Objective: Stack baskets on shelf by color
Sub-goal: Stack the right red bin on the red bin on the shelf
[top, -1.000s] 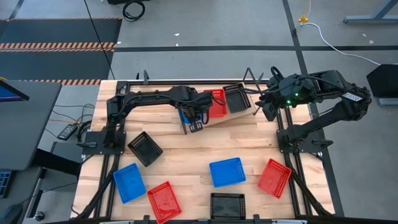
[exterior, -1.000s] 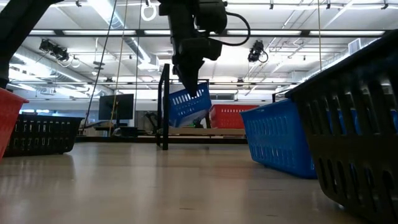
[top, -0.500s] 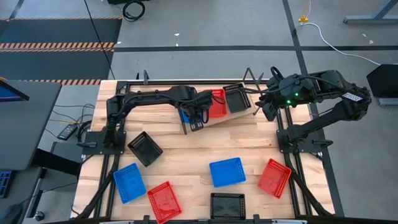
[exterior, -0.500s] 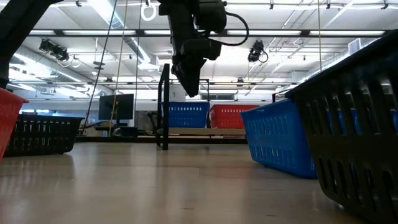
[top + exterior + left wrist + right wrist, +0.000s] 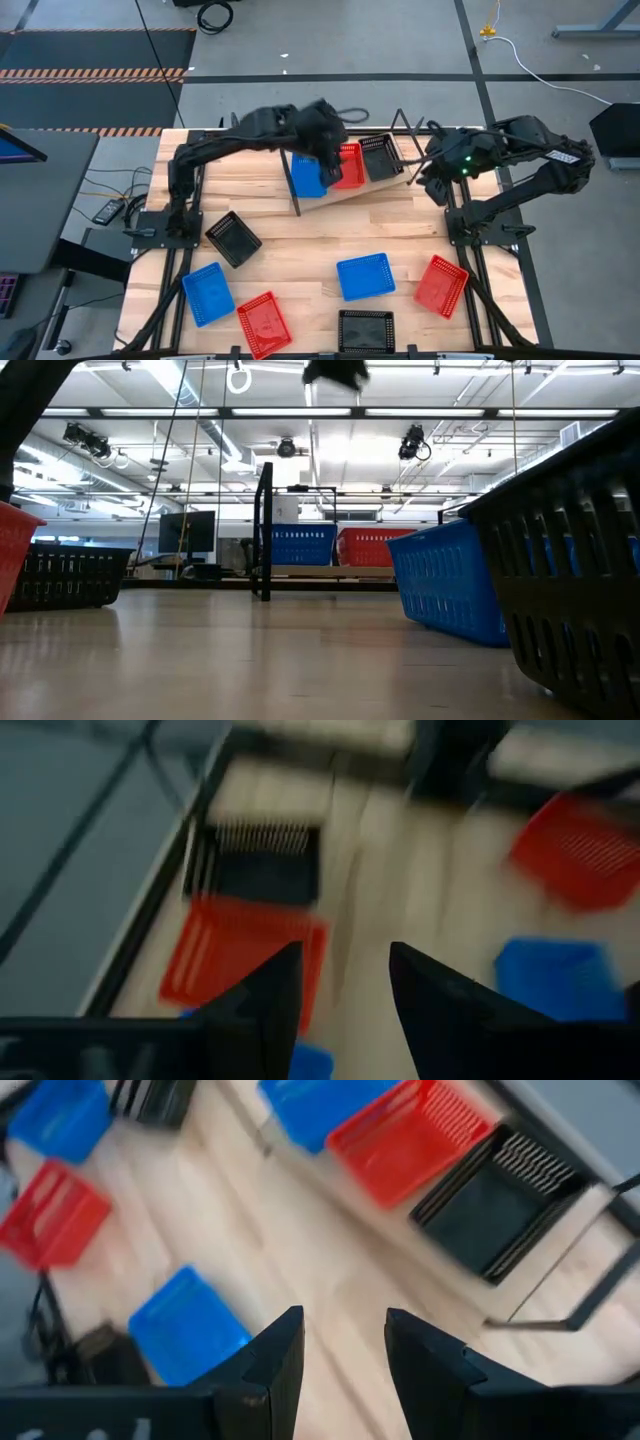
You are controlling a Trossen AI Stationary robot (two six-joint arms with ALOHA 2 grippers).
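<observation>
Top centre of the high view: left gripper (image 5: 322, 120) above shelf (image 5: 345, 192), which holds blue basket (image 5: 307, 176), red basket (image 5: 347, 165), black basket (image 5: 381, 156) side by side. Right gripper (image 5: 425, 172) just right of shelf. Six baskets loose below. Left wrist view: fingers (image 5: 268, 990) apart, empty. Right wrist view: fingers (image 5: 280, 1348) apart, empty.

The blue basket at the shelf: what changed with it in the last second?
The left gripper let go of the blue basket; it now rests on the shelf beside the red one. The left arm rose and pulled back. The right gripper moved a little; the other baskets stayed.
</observation>
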